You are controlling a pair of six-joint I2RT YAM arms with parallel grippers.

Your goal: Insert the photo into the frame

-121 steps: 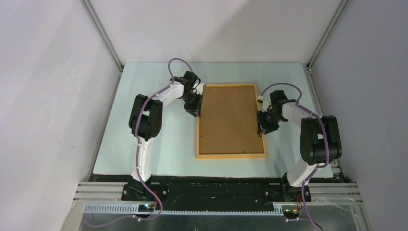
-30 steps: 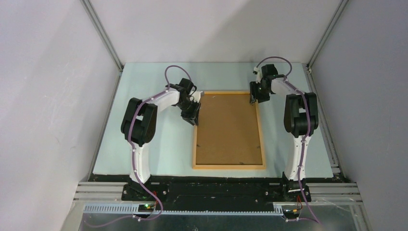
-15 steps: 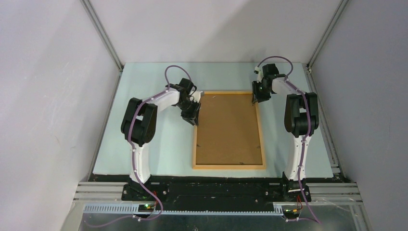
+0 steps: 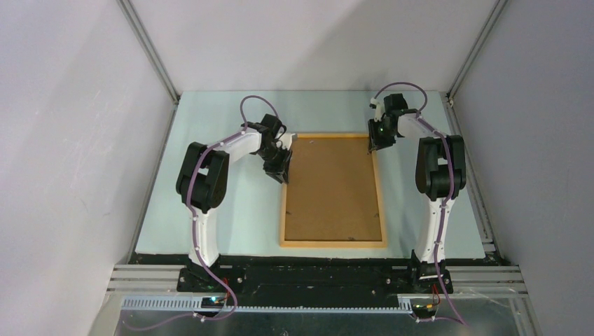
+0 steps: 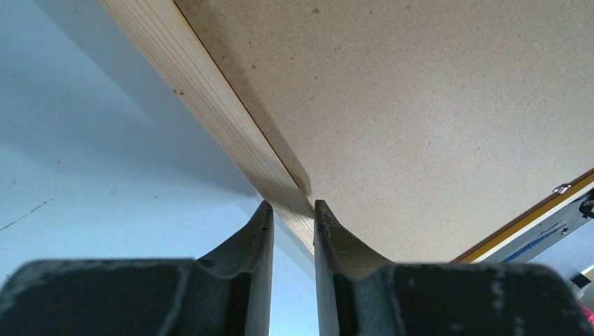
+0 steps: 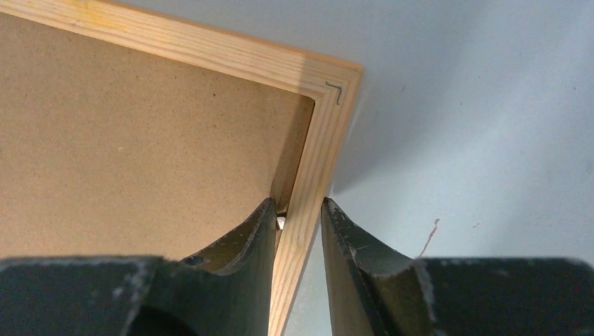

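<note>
The frame (image 4: 333,243) lies face down on the pale blue table, its opening filled by a plain brown backing board (image 4: 333,189). The photo is hidden from every view. My left gripper (image 4: 284,171) is shut on the frame's left rail near its middle. In the left wrist view the wooden rail (image 5: 210,98) runs in between the tips of that gripper (image 5: 292,210). My right gripper (image 4: 373,147) is shut on the right rail just short of the far right corner. In the right wrist view its tips (image 6: 298,206) press both sides of the rail (image 6: 329,133).
Grey enclosure walls (image 4: 84,140) and metal corner posts (image 4: 150,52) ring the table. The black mounting rail (image 4: 315,276) carrying both arm bases runs along the near edge. A small metal tab (image 6: 280,222) sits inside the frame by the right gripper's inner finger.
The right gripper's jaws have narrowed onto the frame's right rail over the last second. Since the oldest frame, the right arm moved from mid-rail to the far corner and the frame shifted slightly.
</note>
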